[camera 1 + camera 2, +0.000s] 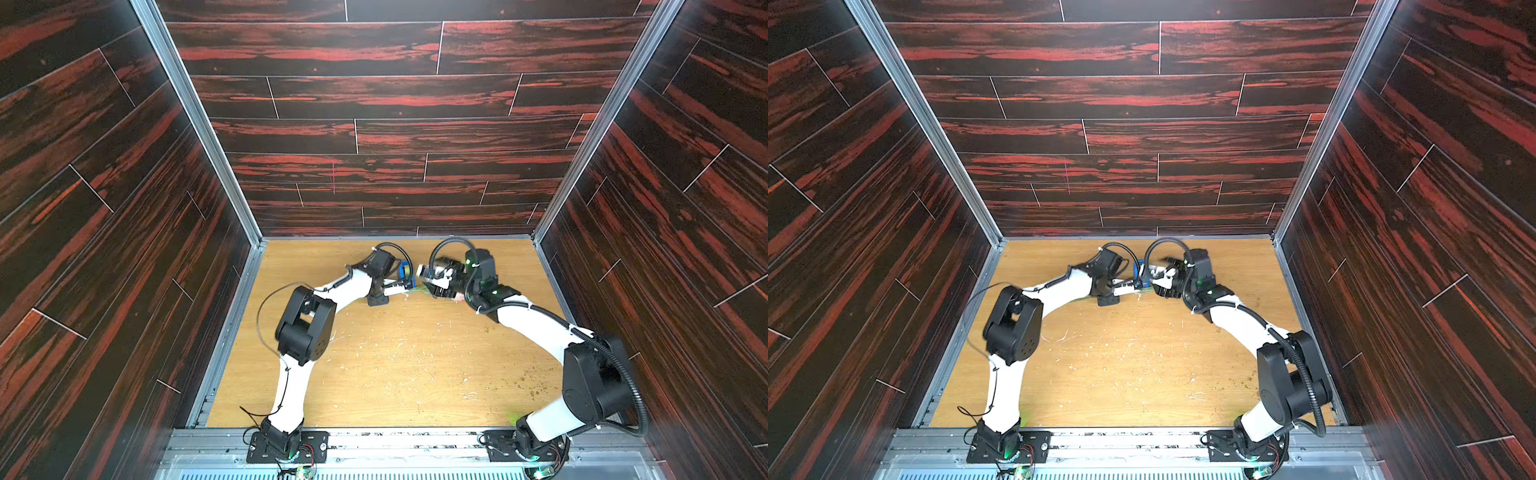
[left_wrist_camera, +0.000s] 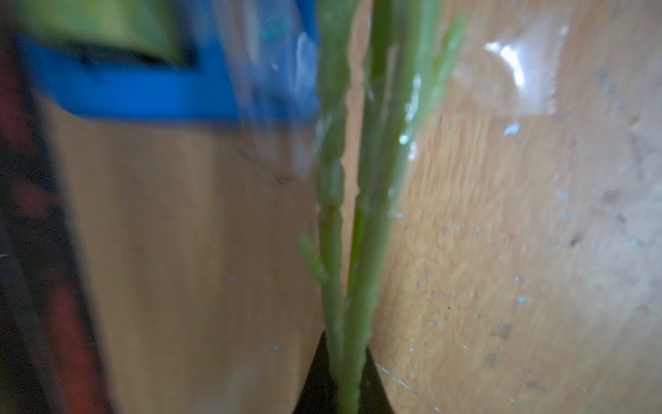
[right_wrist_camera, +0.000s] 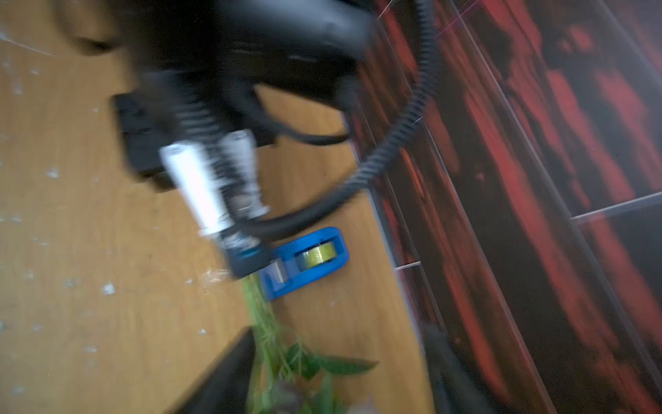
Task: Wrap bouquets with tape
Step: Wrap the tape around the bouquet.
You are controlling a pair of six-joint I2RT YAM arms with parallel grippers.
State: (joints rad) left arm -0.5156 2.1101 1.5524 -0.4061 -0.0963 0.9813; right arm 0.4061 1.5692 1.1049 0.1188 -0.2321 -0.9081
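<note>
Dark red wood-grain walls; light wooden table strewn with pale scraps. Step, as I judge: taping stems. Bouquet lies just below frame centre in both top views, beside blue tape dispenser. Left gripper clenched on stems; clear tape strip seems stuck there. Right gripper released, jaws wide. Both arms bent inward, wrists nearly meeting. Next: right must catch loose tape, wind round stems.
</note>
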